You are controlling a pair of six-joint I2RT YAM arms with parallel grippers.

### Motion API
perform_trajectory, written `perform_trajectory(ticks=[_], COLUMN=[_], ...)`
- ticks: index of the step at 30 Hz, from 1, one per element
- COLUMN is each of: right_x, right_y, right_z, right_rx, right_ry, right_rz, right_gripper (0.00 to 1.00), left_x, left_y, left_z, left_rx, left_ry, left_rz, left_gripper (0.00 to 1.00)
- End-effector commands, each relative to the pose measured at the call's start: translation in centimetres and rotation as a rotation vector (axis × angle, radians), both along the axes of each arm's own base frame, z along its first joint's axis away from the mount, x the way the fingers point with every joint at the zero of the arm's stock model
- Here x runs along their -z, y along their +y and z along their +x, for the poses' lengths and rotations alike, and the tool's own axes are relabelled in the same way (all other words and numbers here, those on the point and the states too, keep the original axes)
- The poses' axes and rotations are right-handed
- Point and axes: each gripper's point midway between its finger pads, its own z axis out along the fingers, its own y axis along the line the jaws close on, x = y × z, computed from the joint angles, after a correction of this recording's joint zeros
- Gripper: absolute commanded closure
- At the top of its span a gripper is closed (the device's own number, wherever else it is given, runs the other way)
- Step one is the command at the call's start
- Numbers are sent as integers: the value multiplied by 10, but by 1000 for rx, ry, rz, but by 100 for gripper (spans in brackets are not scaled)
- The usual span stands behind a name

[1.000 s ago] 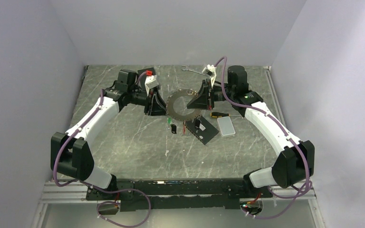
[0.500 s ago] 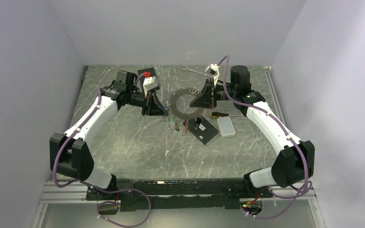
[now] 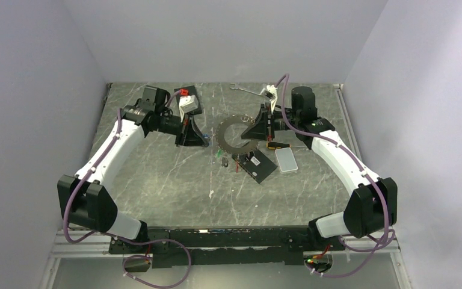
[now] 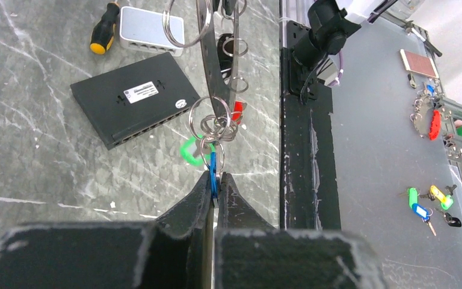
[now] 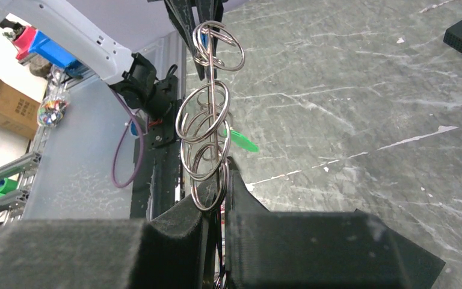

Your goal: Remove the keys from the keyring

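The keyring (image 3: pixel 221 133) is held up over the far middle of the table (image 3: pixel 156 174), between the two grippers, with its loop tilted towards the overhead camera. Its right side is clamped by the right gripper (image 5: pixel 216 186), whose fingers are closed tight on the thin metal band; a stack of small split rings (image 5: pixel 207 129) is seen threaded along the band just beyond the fingertips. The left gripper (image 4: pixel 216 178) is positioned just left of the loop's lower end, with its jaws fully closed on the blue key (image 4: pixel 213 167), which is pinched edge-on between the fingertips. This key is hooked into a cluster of split rings at the bottom of the band, so it is not yet freed. The green key (image 4: pixel 187 150) and the red key (image 4: pixel 236 112) are hung from the same lower part of the ring, the green one on the left and the red one on the right, both above the table. Just beyond them on the table, the flat black box (image 4: pixel 132 96) is laid, with a white box (image 4: pixel 150 29) and a yellow-handled screwdriver (image 4: pixel 101 29) to its right. A silver wrench (image 3: pixel 240 88) is seen at the far edge, behind the right gripper
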Motion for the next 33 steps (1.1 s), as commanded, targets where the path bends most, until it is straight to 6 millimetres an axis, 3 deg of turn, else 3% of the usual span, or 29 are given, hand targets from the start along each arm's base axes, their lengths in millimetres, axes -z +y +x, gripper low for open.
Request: perform_trajectory(ticks=[1,8,15,21,27,33], right_x=[-8,7,23,35,44,55], right_y=[-1,-3,-3,-3,-1,8], right_z=[-5,-9,-12,-9,6,36], right_rx=[-48,-66,-80,-69,-27,-12], right_ry=[-97,-97,-101,-97,-96,-61], right_rz=[29,16,12,1,-15,-21], right_gripper=[100,100,100,97,83,79], left_x=[-19,-18,-16,-25,-27,-13], left_y=[3,7,7,6,-5,-3], left_z=[-1,2,19,25,11,5], left_rx=[-8,-14,-79,-86,-23,-42], left_ry=[-53,-88,-153,-217,-220,-139], left_rz=[6,45,168,210,225,249], left_gripper=[100,100,100,100,100,100])
